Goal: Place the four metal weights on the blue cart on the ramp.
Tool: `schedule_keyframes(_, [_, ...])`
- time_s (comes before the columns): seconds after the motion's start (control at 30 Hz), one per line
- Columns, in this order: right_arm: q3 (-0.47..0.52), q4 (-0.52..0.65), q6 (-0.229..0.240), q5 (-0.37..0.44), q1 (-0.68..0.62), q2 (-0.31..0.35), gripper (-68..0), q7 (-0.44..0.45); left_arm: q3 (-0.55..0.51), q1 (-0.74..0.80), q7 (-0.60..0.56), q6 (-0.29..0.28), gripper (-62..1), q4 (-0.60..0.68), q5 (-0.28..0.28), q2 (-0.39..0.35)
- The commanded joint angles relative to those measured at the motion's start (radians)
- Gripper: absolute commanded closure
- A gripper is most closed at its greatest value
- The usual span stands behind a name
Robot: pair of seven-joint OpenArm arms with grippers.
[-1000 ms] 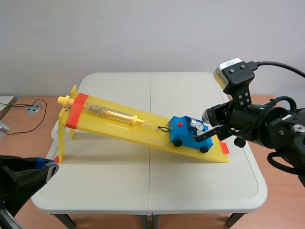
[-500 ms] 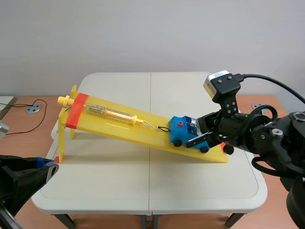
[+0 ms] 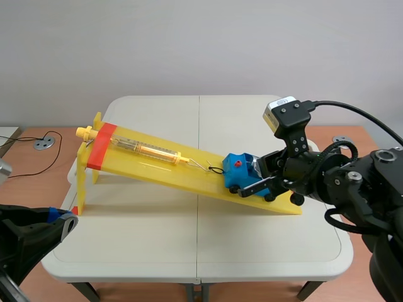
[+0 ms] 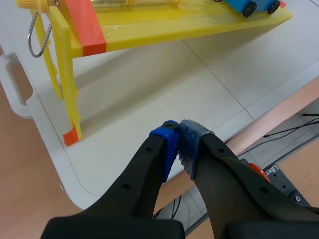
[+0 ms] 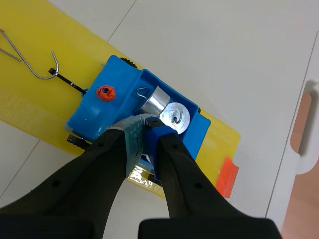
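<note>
Yellow ramp (image 3: pixel 189 178) slopes across the white folding table (image 3: pixel 189 242), its high end at the left and its low end at the right. The right arm (image 3: pixel 352 189) comes in over the table's right edge. Its right gripper (image 5: pixel 145 130) is at the near side of the blue cart (image 3: pixel 238 168), with the fingers drawn narrow, pads almost meeting and nothing seen between them. The left gripper (image 4: pixel 177 138) hangs at the near left corner, pads pressed together, holding nothing. A yellow spring scale (image 3: pixel 148 150) lies along the ramp's upper half. The cart sits on the ramp's low right end. Two metal weights show in its tray: an upright weight (image 5: pixel 175 115) just beside the blue pad, and a tipped weight (image 5: pixel 153 99) touching it on the far side.
</note>
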Motion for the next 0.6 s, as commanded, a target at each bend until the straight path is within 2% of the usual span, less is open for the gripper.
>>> schedule_keyframes(0.0, [-0.001,0.069,-0.051,0.038,0.117,0.002,-9.2,0.164,-0.016,-0.014,-0.096,-0.044,-2.7,0.076,-0.077,0.021])
schedule_keyframes(0.07, [-0.002,0.069,-0.051,0.040,0.117,0.002,-15.1,0.173,-0.016,-0.014,-0.096,-0.044,-2.7,0.076,-0.077,0.021])
schedule_keyframes(0.23, [-0.006,0.069,-0.051,0.042,0.120,0.003,-16.4,0.223,-0.016,-0.014,-0.096,-0.044,-2.7,0.076,-0.077,0.021])
schedule_keyframes(0.33, [-0.003,0.077,-0.051,0.041,0.134,0.003,-22.5,0.229,-0.016,-0.014,-0.096,-0.044,-2.7,0.076,-0.077,0.021])
schedule_keyframes(0.43, [0.013,0.124,-0.051,0.041,0.130,0.006,-23.3,0.224,-0.016,-0.014,-0.096,-0.044,-2.7,0.076,-0.077,0.021])
schedule_keyframes(0.57, [0.048,0.205,-0.035,0.065,0.125,0.031,-23.3,0.167,-0.016,-0.014,-0.096,-0.044,-2.7,0.076,-0.077,0.021])
